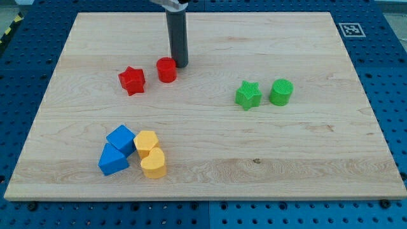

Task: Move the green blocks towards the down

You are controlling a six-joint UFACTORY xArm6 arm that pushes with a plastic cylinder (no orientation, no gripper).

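Note:
A green star block (248,95) and a green cylinder block (280,91) sit side by side at the view's right of centre on the wooden board (210,172). My tip (180,65) stands at the view's upper left of centre, touching or nearly touching the upper right side of a red cylinder block (166,70). The tip is far to the left of both green blocks.
A red star block (132,80) lies left of the red cylinder. At the lower left, two blue blocks (120,138) (112,160) and two yellow blocks (146,142) (154,163) form a tight cluster. A fiducial marker (349,28) sits off the board's top right corner.

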